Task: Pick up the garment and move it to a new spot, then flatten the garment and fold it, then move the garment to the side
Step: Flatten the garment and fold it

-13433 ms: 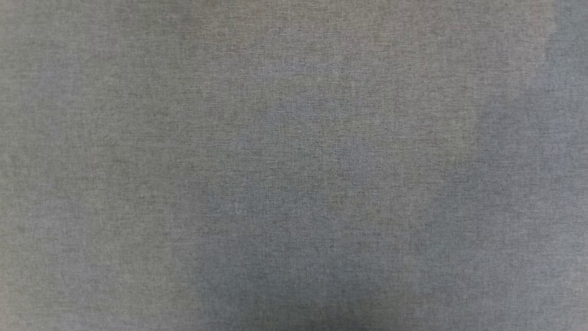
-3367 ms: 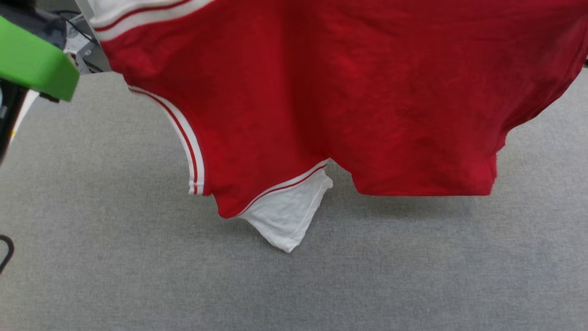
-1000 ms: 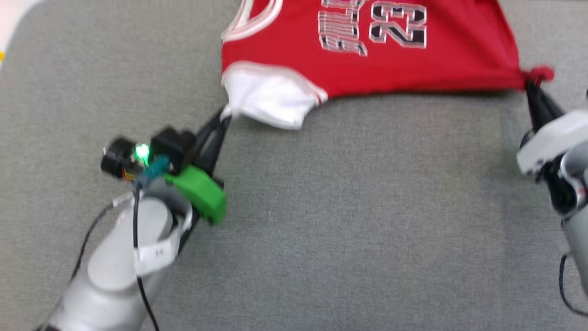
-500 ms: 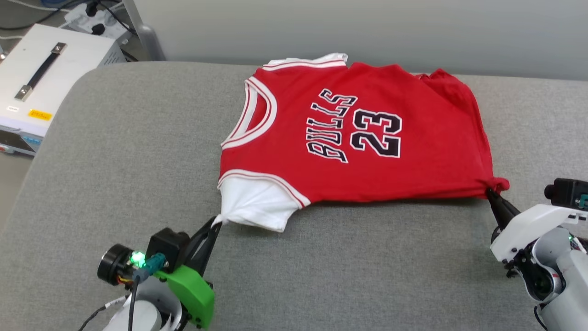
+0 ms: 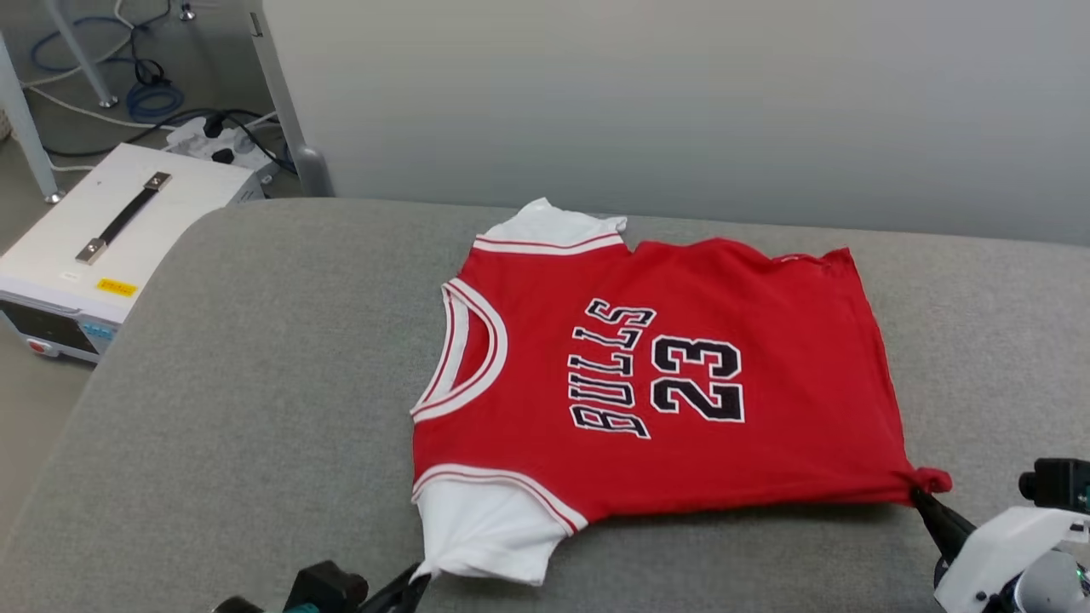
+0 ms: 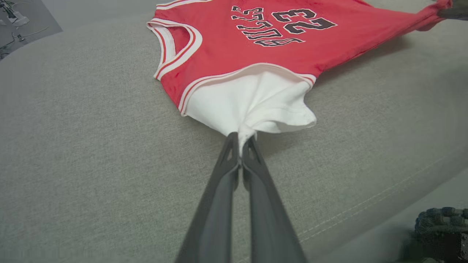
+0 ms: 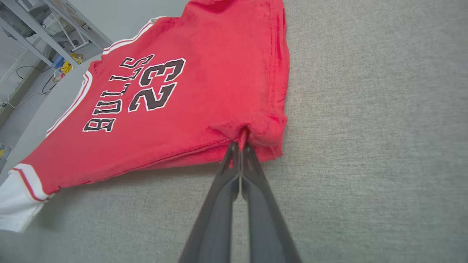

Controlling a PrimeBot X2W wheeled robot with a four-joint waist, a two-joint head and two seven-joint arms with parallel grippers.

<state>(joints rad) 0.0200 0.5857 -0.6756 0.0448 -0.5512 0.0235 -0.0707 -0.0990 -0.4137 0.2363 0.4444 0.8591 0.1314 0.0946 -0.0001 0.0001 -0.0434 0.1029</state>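
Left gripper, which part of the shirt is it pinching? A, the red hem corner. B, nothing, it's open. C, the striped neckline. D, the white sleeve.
D: the left gripper is shut on the bunched edge of the white sleeve of the garment, while the red hem corner is pinched by the right gripper.

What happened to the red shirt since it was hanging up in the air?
The BULLS 23 shirt came down and now lies spread, lettering up, on the grey cushion. The left gripper stays shut on its white sleeve, the right gripper on its red bottom corner.
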